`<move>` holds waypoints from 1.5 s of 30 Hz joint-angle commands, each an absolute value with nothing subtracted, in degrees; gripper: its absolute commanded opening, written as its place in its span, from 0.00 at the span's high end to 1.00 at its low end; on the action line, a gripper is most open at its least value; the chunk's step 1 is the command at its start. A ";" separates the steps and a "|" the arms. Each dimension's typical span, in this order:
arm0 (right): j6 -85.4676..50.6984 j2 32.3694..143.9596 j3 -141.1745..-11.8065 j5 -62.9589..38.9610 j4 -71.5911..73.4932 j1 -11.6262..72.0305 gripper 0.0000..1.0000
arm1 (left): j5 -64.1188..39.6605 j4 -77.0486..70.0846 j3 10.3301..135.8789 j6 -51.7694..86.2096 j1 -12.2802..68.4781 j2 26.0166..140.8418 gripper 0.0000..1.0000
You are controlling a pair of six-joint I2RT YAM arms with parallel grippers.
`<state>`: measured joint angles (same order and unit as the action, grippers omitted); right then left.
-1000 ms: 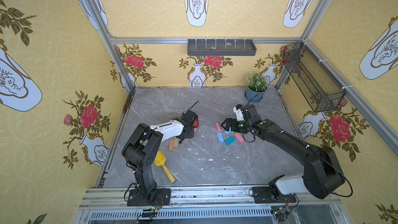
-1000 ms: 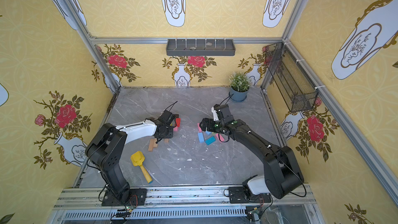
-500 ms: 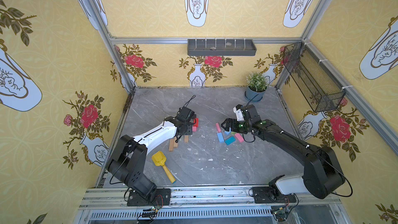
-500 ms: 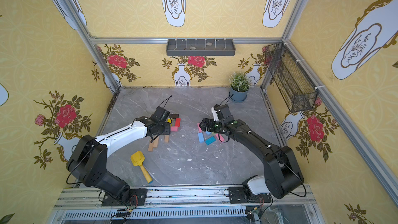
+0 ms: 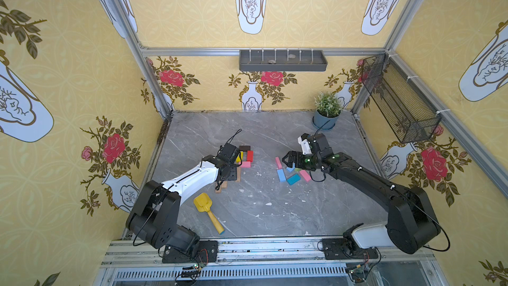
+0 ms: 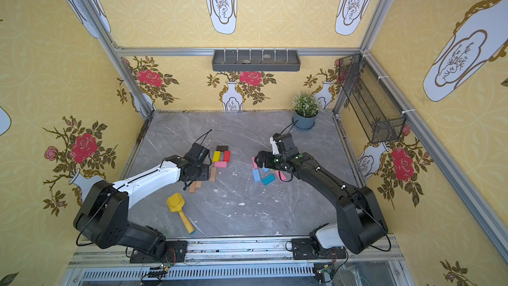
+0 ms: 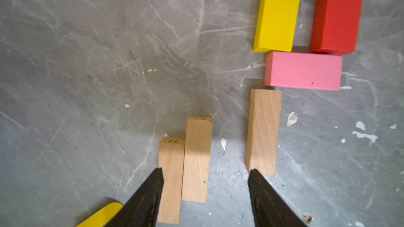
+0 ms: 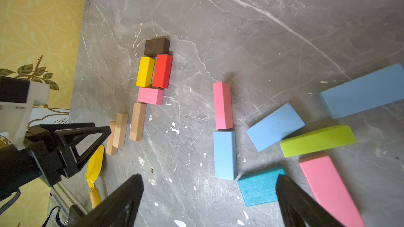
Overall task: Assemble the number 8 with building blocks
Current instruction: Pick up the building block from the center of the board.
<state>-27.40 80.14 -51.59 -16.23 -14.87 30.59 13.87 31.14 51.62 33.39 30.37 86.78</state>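
Because the 8 is only partly built, both grippers stand open and neither holds a block.

**Figure.** In the right wrist view the brown block caps the yellow block and the red block. These two lie side by side with only a slit between them. The pink block lies across their other ends, closing the upper loop. One tan block lies lengthwise just beside the pink block's corner on the yellow side. It probably forms the first side of the lower loop.

**Left gripper**. Fingers moderately apart, nothing clamped. One fingertip overlaps the end of the tan block. The other overlaps the tan pair, two blocks lying touching. The pair is probably stock for the remaining side and the base.

**Right gripper**. Fingers wide and empty, over the teal block and the spare blocks. These are light blue, green and pink, scattered well apart from the figure. The wide setting suits a grasp across a block's flat face.

**Shovel**. It lies near the left arm and is not part of the task.
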 commanded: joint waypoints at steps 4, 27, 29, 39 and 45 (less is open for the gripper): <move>-27.33 78.82 -51.56 -15.64 -15.23 30.58 0.02 | 12.42 28.88 52.80 31.74 29.84 91.12 0.35; -27.48 79.89 -52.25 -15.73 -15.64 30.59 0.02 | 11.08 25.77 53.95 29.27 26.67 96.81 0.47; -27.44 79.93 -52.29 -15.68 -15.63 30.59 0.02 | 10.99 25.58 53.77 29.27 26.55 97.10 0.49; -27.56 80.02 -52.19 -15.70 -15.60 30.54 0.02 | 11.17 25.18 53.61 29.01 26.28 98.07 0.68; -27.60 80.02 -51.97 -15.73 -15.59 30.59 0.02 | 11.49 25.15 53.61 28.94 26.19 98.35 0.77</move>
